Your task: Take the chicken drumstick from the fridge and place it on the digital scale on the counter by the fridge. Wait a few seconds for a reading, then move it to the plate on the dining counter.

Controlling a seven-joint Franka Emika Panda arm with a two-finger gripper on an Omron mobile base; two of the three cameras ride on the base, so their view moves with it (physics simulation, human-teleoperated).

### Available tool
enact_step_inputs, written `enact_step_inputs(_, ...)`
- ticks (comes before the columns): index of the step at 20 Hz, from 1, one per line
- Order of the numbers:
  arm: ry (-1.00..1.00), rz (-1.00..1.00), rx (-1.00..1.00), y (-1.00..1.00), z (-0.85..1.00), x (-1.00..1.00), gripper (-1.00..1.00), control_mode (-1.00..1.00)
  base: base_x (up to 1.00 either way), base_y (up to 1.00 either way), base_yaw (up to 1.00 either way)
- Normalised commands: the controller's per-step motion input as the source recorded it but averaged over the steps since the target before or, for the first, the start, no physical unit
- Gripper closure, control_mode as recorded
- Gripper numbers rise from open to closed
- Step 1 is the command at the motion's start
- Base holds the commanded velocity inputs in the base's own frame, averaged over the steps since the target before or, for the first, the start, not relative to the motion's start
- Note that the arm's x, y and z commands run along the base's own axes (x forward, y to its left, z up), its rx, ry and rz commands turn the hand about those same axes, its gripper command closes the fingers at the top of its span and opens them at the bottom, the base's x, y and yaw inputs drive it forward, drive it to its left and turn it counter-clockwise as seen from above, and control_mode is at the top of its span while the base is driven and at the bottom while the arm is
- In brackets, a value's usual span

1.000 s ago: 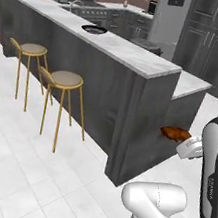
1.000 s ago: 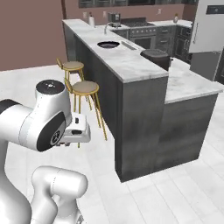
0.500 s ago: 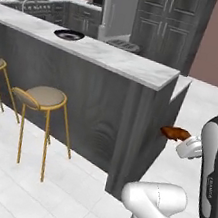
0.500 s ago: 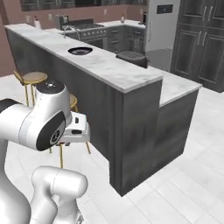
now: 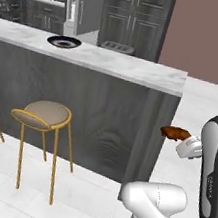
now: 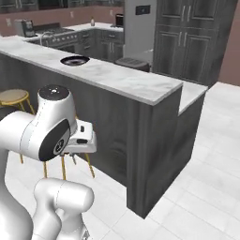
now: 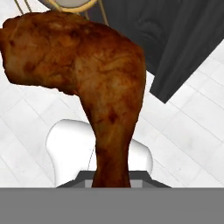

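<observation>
The reddish-brown chicken drumstick (image 5: 173, 133) hangs in the air off the right end of the dining counter (image 5: 138, 70), below its top. My gripper (image 5: 181, 139) is shut on its thin end. In the hand view the drumstick (image 7: 87, 74) covers my fingertips, with white floor tiles beneath it. The round dark plate (image 5: 64, 42) sits on the marble top, well left of the drumstick and higher; the right base view has the plate (image 6: 75, 60) far along the counter (image 6: 136, 84). The grey fridge (image 5: 86, 3) stands behind the counter. The digital scale is beyond the counter.
A yellow-legged stool (image 5: 44, 115) stands against the counter's dark panelled side, left of my arm. Dark cabinets (image 5: 138, 14) line the back wall beside the fridge (image 6: 140, 21). The low grey digital scale sits beyond the counter. White tiled floor (image 6: 197, 197) lies open to the right.
The base has driven and turned, so the whole scene has shifted: the dining counter and plate are now nearer and more square-on. The drumstick stays in my shut gripper.
</observation>
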Motion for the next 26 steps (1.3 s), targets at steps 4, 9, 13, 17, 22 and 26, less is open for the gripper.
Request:
enact_step_inputs(4,0.00,0.00,0.00,0.00,0.00,0.00,1.00,1.00,0.10,1.00,-0.43)
enact_step_inputs(9,0.00,0.00,0.00,0.00,0.00,0.00,1.00,1.00,0.11,1.00,-0.47)
enact_step_inputs(13,0.00,0.00,0.00,0.00,0.00,0.00,1.00,1.00,0.00,1.00,-0.42)
enact_step_inputs(17,0.00,0.00,0.00,0.00,0.00,0.00,1.00,1.00,0.00,0.97,-0.30)
enact_step_inputs(22,0.00,0.00,0.00,0.00,0.00,0.00,1.00,1.00,0.00,0.83,-0.17)
enact_step_inputs(26,0.00,0.00,0.00,0.00,0.00,0.00,1.00,1.00,0.01,0.74,-0.12)
